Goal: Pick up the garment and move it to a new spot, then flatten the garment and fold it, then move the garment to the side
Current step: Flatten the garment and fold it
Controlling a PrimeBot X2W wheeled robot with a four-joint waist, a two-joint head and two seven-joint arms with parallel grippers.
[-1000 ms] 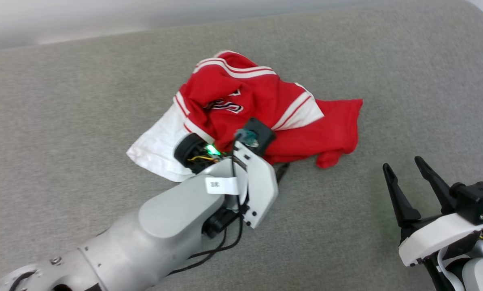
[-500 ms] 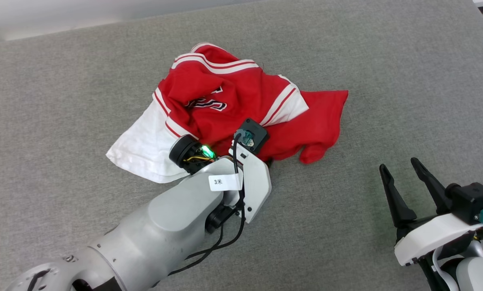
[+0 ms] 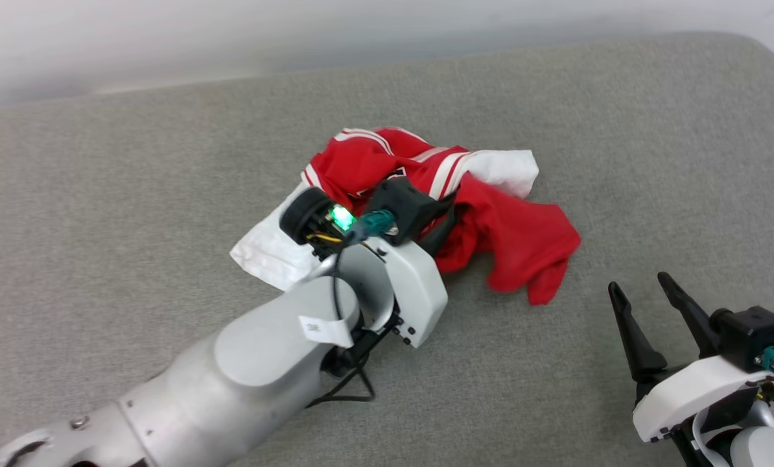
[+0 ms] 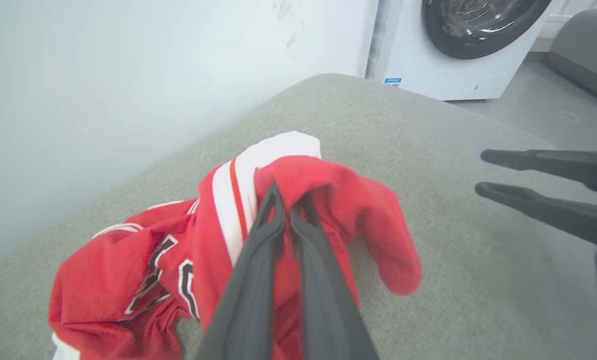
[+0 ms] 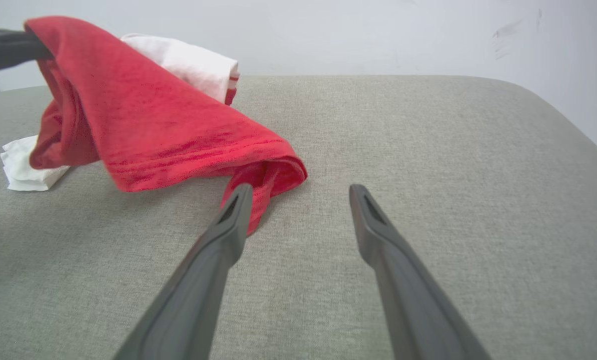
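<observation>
Head view: the garment [image 3: 523, 240] lay crumpled at the middle of the grey cushion [image 3: 102, 194], unflattened, unfolded. Left wrist view: the left gripper [image 4: 288, 196] pinched a red fold above the cushion. Right wrist view: the right gripper [image 5: 298, 187] hung spread, empty; only pickup seemed begun.

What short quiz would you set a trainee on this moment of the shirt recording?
1. True or false: the left end effector is shut on the shirt.
2. The right end effector is: A) open, holding nothing; B) shut on a sleeve; C) pressing the shirt flat.
3. In the left wrist view, which appliance stands beyond the grey cushion?

Key: 1 true; 2 A; 3 a washing machine.
</observation>
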